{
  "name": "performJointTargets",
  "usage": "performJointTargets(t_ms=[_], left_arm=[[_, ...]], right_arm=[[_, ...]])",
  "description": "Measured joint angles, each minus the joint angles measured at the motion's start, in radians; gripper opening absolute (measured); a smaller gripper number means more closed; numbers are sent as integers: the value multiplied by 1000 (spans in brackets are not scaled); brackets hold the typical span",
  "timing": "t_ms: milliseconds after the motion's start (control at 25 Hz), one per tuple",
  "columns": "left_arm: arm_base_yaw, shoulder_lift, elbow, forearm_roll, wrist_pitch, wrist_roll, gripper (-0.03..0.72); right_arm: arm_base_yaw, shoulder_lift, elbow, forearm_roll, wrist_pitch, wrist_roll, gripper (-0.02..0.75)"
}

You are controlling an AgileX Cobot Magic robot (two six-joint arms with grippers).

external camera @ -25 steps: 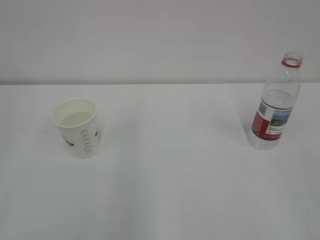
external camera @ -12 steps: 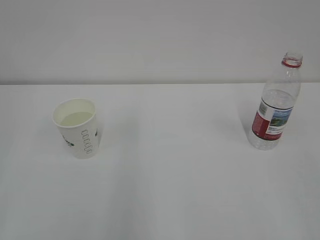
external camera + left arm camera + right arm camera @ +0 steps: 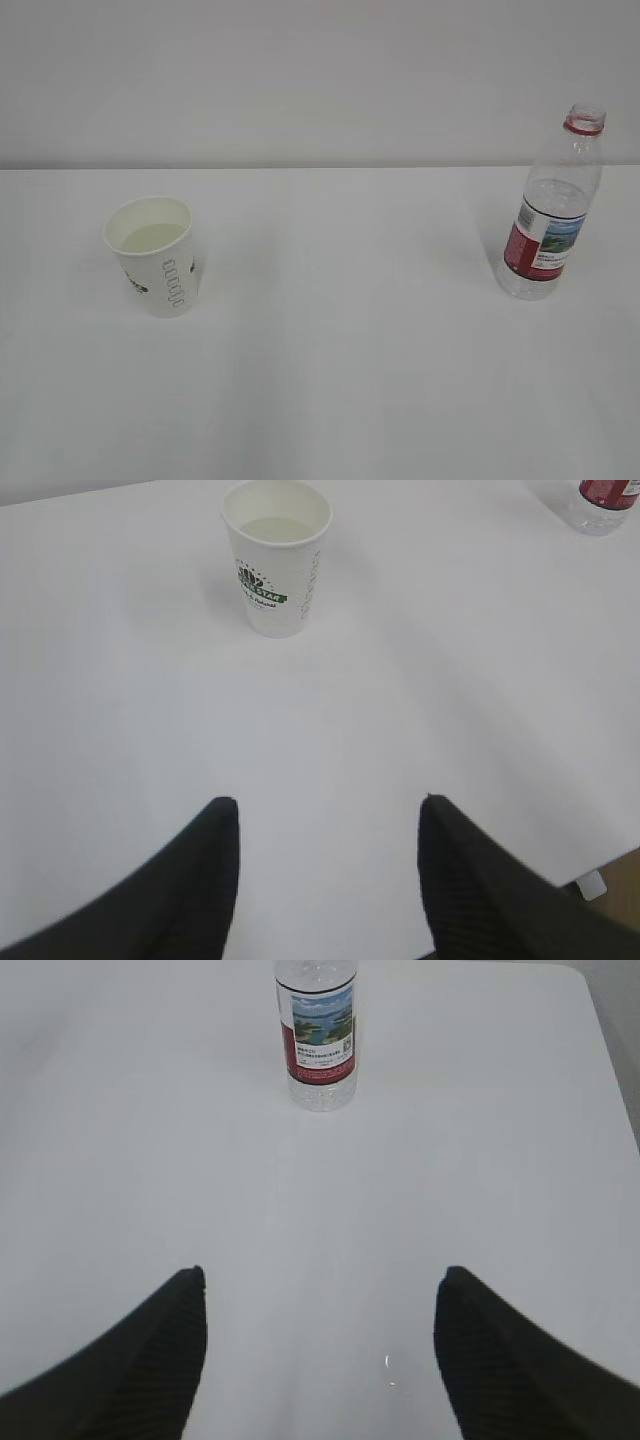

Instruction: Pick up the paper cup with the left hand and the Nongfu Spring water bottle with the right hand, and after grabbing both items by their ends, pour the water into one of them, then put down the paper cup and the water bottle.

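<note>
cup: small white tapered paper cup (image 3: pixel 153 255) with a green logo, upright on the white desk (image 3: pixel 340 340), open end up, pale liquid inside.
bottle: tall clear ribbed plastic water bottle (image 3: pixel 551 208) with a red-and-white landscape label, red neck ring, no cap visible; upright, well to the right of the cup and slightly farther back in the exterior view.
left end effector (image 3: pixel 328 820): black two-finger unit, fingers spread fairly wide, nothing between them. Cup (image 3: pixel 277 556) lies straight ahead, slightly left of the finger gap's centre line, well apart.
right end effector (image 3: pixel 320 1295): black fingers spread wider, empty. Bottle (image 3: pixel 318 1034) lies dead ahead on the centre line, well apart.
axes: both things stand vertical, so side approaches meet the walls square.
nearer arm: left for cup, right for bottle; no crossing needed, going by the wrist views.
exterior view: neither arm visible.
stage: water already in the cup and both things standing free, so likely the set-down is done; can't rule out a fresh approach.
risk: open bottle, light cup; a nudge would tip either.
</note>
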Motion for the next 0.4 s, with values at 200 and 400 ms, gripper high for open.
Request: performJointTargets(t_ms=[200, 400], left_arm=[[0, 0, 0, 0, 0, 0, 414], [0, 0, 0, 0, 0, 0, 414]], right_arm=[[0, 0, 0, 0, 0, 0, 535], [0, 0, 0, 0, 0, 0, 535]])
